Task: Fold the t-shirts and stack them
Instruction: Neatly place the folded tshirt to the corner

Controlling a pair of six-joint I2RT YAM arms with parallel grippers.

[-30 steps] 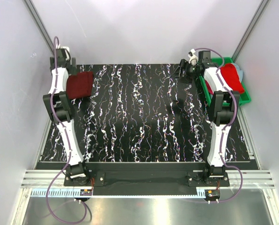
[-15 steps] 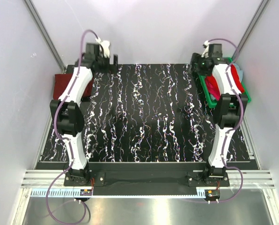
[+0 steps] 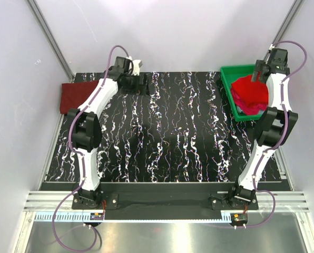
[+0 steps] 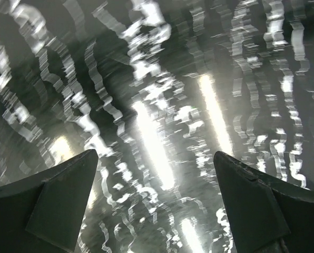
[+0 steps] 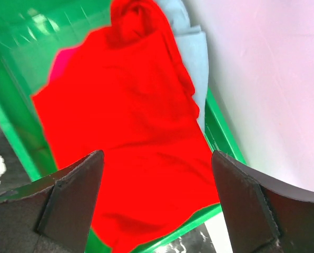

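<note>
One maroon t-shirt (image 3: pixel 79 95) looks folded at the tabletop's (image 3: pixel 173 137) left edge, while the red t-shirt (image 5: pixel 130 137) lies crumpled in the green bin (image 3: pixel 228 71) under the released right end effector (image 5: pixel 156 163), and the left end effector (image 4: pixel 154 158) is also released and empty.

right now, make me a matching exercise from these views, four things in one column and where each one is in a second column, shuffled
Column one
1. dark maroon t-shirt
2. red t-shirt
3. left gripper
4. right gripper

Column two
a. open, above the green bin
b. lying in the green bin, uppermost
c. at the table's far left edge
d. open, over the bare table mat

Pairs: 1-c, 2-b, 3-d, 4-a
</note>
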